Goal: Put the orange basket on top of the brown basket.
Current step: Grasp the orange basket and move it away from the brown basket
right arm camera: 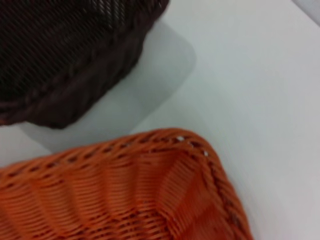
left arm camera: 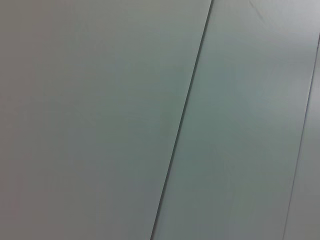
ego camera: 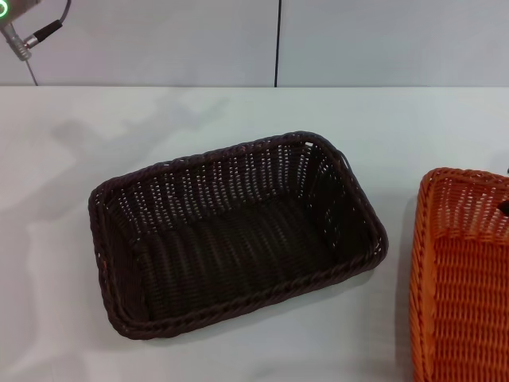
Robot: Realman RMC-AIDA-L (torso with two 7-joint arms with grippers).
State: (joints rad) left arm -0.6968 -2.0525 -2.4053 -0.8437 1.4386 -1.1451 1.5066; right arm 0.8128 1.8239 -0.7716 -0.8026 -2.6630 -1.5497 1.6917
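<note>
The brown basket (ego camera: 238, 239) sits empty in the middle of the white table, turned a little askew. The orange basket (ego camera: 465, 278) stands on the table to its right, cut off by the picture's edge, with a gap of bare table between them. The right wrist view looks down close on the orange basket's corner (right arm camera: 150, 195), with the brown basket (right arm camera: 65, 55) beyond it. Only a dark sliver of my right gripper (ego camera: 504, 207) shows at the orange basket's far rim. Part of my left arm (ego camera: 12, 28) shows high at the far left; its gripper is out of view.
The white table (ego camera: 199, 119) runs back to a grey panelled wall (ego camera: 358, 40). The left wrist view shows only that wall (left arm camera: 100, 120). Bare table lies behind and to the left of the brown basket.
</note>
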